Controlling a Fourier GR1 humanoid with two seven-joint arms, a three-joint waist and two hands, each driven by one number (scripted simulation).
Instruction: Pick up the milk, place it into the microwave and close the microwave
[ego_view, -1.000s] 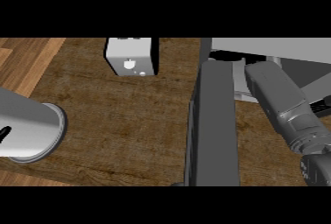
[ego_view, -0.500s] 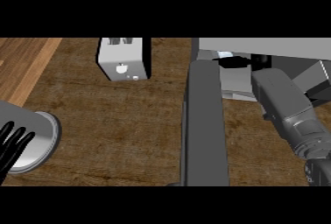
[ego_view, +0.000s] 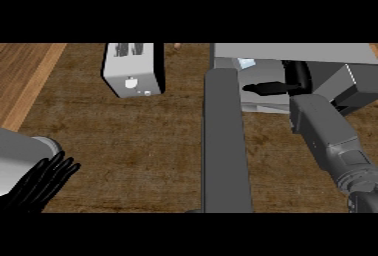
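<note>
The microwave door (ego_view: 225, 150) stands open, a grey slab running down the bench (ego_view: 125, 140) from the microwave (ego_view: 295, 52) at the upper right. Bare room lies between the door and the toaster (ego_view: 133, 70). Inside the cavity a pale corner, seemingly the milk (ego_view: 246, 63), shows just above the right hand (ego_view: 269, 88) (whether it holds anything cannot be told). The left hand (ego_view: 43, 181) rests at the lower left, spread flat and partly cut off.
</note>
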